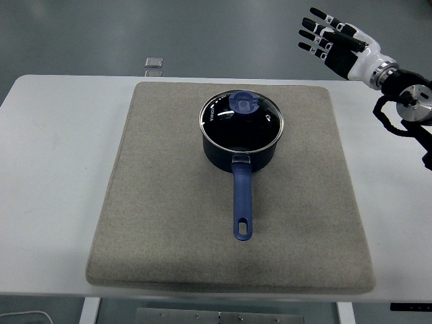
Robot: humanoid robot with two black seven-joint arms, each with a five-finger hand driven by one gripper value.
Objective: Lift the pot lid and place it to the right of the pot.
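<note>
You see a white tabletop with a large grey felt mat lying flat across its middle, nearly reaching the near edge; beyond the tabletop's far edge, a small square metal plate sits on the grey floor

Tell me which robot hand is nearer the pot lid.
Right. The right robot hand is raised up and to the right of the pot lid, fingers spread, not touching it. The left one is out of view.
</note>
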